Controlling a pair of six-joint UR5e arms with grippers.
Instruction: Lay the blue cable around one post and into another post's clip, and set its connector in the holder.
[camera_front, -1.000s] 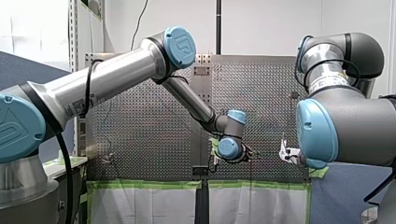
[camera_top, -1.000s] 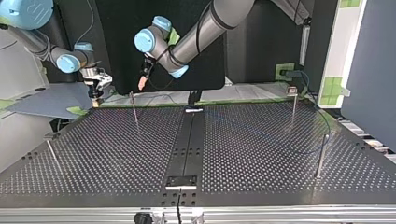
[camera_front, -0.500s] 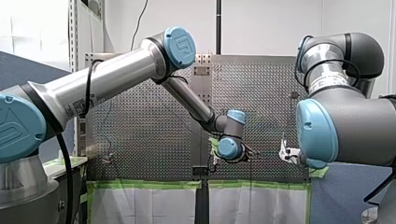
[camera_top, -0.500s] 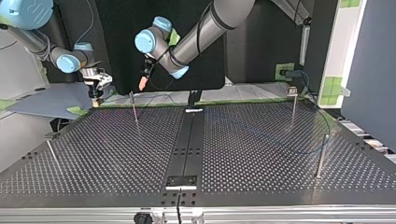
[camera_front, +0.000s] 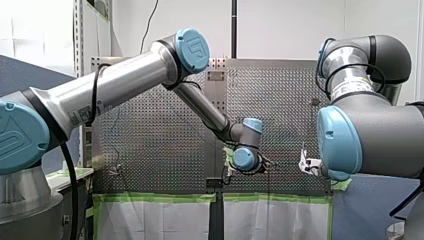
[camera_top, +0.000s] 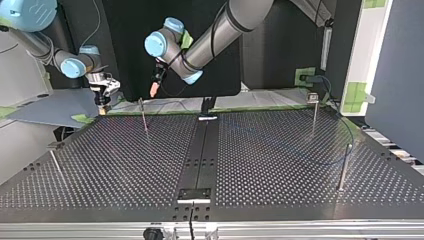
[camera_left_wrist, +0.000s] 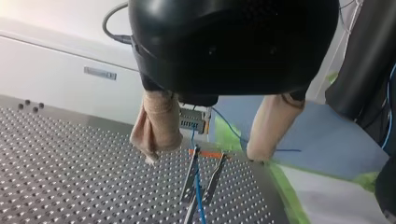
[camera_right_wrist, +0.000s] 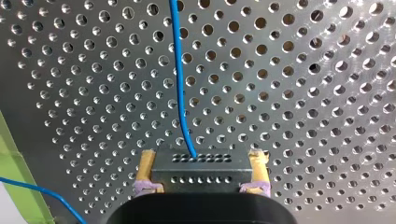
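My right gripper (camera_right_wrist: 202, 159) is shut on a small dark connector (camera_right_wrist: 201, 170), held between its yellow pads. The blue cable (camera_right_wrist: 180, 79) runs from the connector out over the perforated table. In the left wrist view my left gripper (camera_left_wrist: 205, 156) is open, its beige pads on either side above a thin post's clip (camera_left_wrist: 203, 177) with an orange mark. The blue cable (camera_left_wrist: 198, 196) passes through that clip, and the connector (camera_left_wrist: 194, 120) shows beyond it. In the top view my left gripper (camera_top: 152, 91) hangs over the post (camera_top: 144, 115), with my right gripper (camera_top: 102, 106) at the table's far left corner.
Other thin posts stand at the top view's right (camera_top: 314, 112) (camera_top: 343, 167) and near left (camera_top: 55, 160). Slack blue cable (camera_top: 345, 130) loops along the right side. A dark strip (camera_top: 200, 160) runs down the table's middle, and green tape (camera_top: 165, 111) edges the far side.
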